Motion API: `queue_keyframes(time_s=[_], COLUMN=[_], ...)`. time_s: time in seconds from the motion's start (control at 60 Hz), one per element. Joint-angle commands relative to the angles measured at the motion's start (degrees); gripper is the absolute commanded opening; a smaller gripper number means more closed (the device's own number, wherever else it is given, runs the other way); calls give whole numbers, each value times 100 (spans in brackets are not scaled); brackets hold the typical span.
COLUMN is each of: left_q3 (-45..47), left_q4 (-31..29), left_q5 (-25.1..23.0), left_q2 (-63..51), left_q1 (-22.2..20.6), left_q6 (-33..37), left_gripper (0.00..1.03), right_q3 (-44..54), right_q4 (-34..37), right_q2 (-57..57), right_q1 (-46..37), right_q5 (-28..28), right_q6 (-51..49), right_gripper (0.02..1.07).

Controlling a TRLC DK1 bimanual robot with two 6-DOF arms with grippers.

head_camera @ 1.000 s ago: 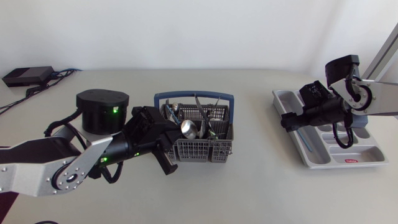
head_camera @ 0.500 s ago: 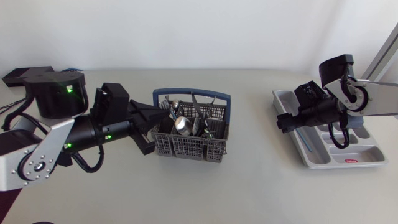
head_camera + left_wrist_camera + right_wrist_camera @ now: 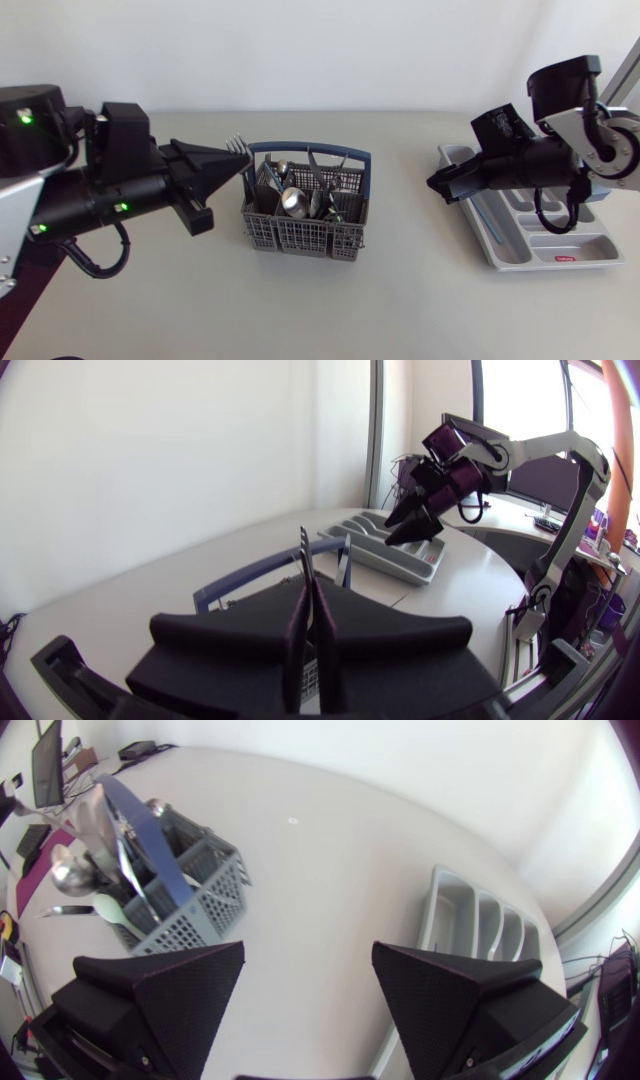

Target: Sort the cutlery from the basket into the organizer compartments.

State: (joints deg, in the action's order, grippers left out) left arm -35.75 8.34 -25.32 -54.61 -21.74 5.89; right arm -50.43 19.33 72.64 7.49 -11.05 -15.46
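Observation:
The grey cutlery basket [image 3: 300, 232] with a blue handle stands mid-table, holding several spoons, forks and knives. My left gripper [image 3: 243, 166] hovers just left of its rim, shut on a silver fork [image 3: 236, 148] whose tines stick up past the fingertips. In the left wrist view the fork [image 3: 304, 552] rises edge-on from between the closed fingers [image 3: 292, 628], with the basket's handle [image 3: 236, 568] beyond. The grey organizer [image 3: 508, 255] lies at the right. My right gripper [image 3: 437, 187] hangs open, left of the organizer's near end; nothing lies between its fingers [image 3: 158, 992].
In the right wrist view the basket [image 3: 196, 890] sits ahead to one side and the organizer [image 3: 478, 918] to the other, with bare tabletop between them. A blue-handled utensil [image 3: 490, 222] lies in one organizer compartment. A black box [image 3: 22, 97] with cables sits at the table's far left.
My left arm has pulled back leftward and upward out of the basket, lifting the fork clear. My right gripper has swung left off the organizer toward the table's middle.

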Motion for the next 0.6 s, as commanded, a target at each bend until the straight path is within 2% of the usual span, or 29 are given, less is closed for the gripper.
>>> queue_keyframes(time_s=[0.0,0.233,0.367,0.583], left_q3=[-495,-1189,-1461,-1831], left_q4=[-87,-684,-948,-1194], left_q5=[-69,-254,-588,-1221], left_q2=[363,680,645,363], left_q1=[56,56,47,29], left_q6=[-325,-941,-1283,-1793], left_gripper=[3,3,3,3], right_q3=[130,139,43,-89], right_q4=[141,440,651,827], right_q2=[-356,-1129,-1542,-1885], right_q1=[218,1036,1537,2020], right_q5=[-170,-486,-627,-1207], right_q6=[-80,-176,-159,-44], right_gripper=[94,94,94,94])
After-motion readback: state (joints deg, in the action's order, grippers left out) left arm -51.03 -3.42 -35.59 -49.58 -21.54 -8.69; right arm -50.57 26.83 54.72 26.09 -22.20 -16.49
